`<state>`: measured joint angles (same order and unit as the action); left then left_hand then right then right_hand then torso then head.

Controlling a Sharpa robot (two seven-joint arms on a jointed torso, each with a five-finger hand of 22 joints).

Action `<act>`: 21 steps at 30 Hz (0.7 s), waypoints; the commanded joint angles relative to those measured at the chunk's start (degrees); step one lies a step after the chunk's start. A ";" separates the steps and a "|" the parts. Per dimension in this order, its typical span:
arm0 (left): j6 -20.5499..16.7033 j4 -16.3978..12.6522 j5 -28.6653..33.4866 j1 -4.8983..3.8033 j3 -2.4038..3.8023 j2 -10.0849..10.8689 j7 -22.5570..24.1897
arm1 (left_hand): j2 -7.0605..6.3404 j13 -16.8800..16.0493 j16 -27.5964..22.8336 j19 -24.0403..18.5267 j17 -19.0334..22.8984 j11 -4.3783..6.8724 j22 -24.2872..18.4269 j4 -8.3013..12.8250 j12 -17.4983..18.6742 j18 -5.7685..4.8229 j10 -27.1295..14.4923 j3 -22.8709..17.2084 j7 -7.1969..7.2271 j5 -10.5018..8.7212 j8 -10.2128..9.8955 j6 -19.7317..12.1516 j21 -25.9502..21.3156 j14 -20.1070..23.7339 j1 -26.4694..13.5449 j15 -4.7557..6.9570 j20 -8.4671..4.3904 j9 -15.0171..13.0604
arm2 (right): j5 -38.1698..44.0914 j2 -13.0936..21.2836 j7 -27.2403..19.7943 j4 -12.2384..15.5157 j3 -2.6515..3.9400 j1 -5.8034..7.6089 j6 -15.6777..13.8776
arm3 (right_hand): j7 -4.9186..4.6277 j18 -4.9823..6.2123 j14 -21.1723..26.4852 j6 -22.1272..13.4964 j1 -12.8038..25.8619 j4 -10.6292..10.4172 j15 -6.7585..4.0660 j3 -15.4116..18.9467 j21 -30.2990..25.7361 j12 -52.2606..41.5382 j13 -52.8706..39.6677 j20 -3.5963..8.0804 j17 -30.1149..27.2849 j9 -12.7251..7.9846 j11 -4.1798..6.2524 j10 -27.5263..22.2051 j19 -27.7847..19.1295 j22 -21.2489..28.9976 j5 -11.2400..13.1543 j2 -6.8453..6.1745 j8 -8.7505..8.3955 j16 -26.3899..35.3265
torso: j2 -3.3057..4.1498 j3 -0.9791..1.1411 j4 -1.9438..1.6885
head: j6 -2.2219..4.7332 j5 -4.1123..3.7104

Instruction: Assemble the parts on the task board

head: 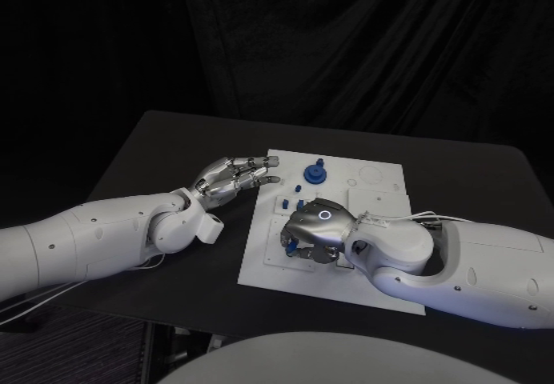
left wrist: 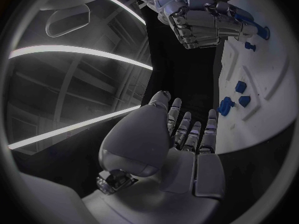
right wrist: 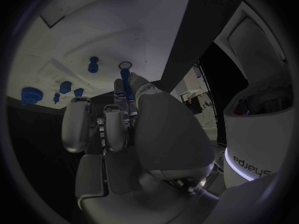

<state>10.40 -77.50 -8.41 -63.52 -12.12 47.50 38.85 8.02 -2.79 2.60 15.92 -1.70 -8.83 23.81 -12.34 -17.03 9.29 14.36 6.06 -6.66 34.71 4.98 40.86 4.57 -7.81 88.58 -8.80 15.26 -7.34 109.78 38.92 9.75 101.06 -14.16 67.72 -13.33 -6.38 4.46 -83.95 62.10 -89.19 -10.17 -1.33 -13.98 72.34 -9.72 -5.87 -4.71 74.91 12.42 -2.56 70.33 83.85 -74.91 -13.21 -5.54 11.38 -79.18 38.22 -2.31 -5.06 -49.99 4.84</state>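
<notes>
Over the flat white rectangular task board (head: pixel 371 186), right hand (head: pixel 314 232) pinches a slim blue rod-shaped part (right wrist: pixel 125 86); left hand (head: pixel 234 177) hovers beside the board's edge, fingers apart, holding nothing.

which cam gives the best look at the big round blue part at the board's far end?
Head view: the big round blue part stands unobstructed on the task board, beyond both hands. Left wrist view shows it small and edge-on. Right wrist view shows it near the circle's rim, distorted.

Left hand (head: pixel 234 178) open, fingers extended together; right hand (head: pixel 311 232) curled palm-down (pinching blue rod).
</notes>
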 commanded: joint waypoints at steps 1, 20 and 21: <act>-0.45 -0.21 0.28 0.09 0.05 -0.08 1.75 | -0.02 -0.07 -0.26 -0.05 -0.04 -0.02 -0.10 -0.28 -0.03 1.09 0.30 -0.15 -0.11 0.32 -0.05 0.32 0.02 -0.41 0.90 0.05 0.15 0.09 | 0.62 -0.09 -0.11 -0.15 0.03 -0.32 1.05 | 0.58 -0.97 -2.57 1.01 0.30 -0.03 -0.38 0.21 0.29 0.25 -0.03 0.35 1.29 6.13 0.05 0.55 0.34 -10.49 0.21 -0.02 0.68 -0.14 | -0.04 -0.01 -0.02 | -0.01 -0.09; -0.99 -0.12 0.27 0.11 0.05 -0.24 1.52 | -0.24 -0.08 -0.28 -0.09 -0.04 -0.08 -0.33 0.11 -0.03 1.10 0.22 -0.44 -0.26 1.58 -0.17 0.12 0.11 -0.34 2.78 0.04 0.21 0.16 | 0.62 -0.22 0.63 -0.79 0.03 -0.92 3.70 | 0.47 -0.86 -2.40 0.76 0.15 0.12 -0.37 0.10 -0.26 0.45 -0.06 0.36 0.89 6.17 0.01 0.58 0.12 -10.35 0.14 -0.15 0.38 0.22 | -0.11 -0.06 -0.17 | -0.01 -0.17; -1.00 -0.12 0.27 0.11 0.05 -0.25 1.51 | -0.24 -0.08 -0.28 -0.09 -0.04 -0.08 -0.33 0.11 -0.03 1.10 0.22 -0.44 -0.26 1.58 -0.17 0.12 0.11 -0.34 2.78 0.04 0.21 0.16 | 0.62 -0.26 0.64 -0.86 0.03 -0.95 3.68 | 0.40 -0.85 -2.37 0.54 0.23 0.08 -0.34 0.10 -0.33 0.51 -0.07 0.35 0.83 6.14 -0.03 0.58 0.08 -10.33 0.18 -0.20 0.20 0.27 | -0.10 -0.04 -0.16 | -0.01 -0.19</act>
<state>9.67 -77.51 -8.41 -63.51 -12.14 47.39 38.86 7.91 -2.79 2.60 15.91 -1.70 -8.82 23.53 -12.32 -17.03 9.29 14.36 5.73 -6.66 36.09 4.98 40.86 4.56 -7.81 90.79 -8.80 15.26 -7.23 109.89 38.65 9.80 100.29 -14.06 67.03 -11.22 -6.39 4.46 -83.95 62.13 -89.26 -10.10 -1.32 -13.90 72.33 -9.42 -5.85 -4.71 74.91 12.42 -2.56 70.73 83.85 -74.90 -12.99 -5.61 11.84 -79.18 38.12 -2.36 -5.22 -49.99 4.74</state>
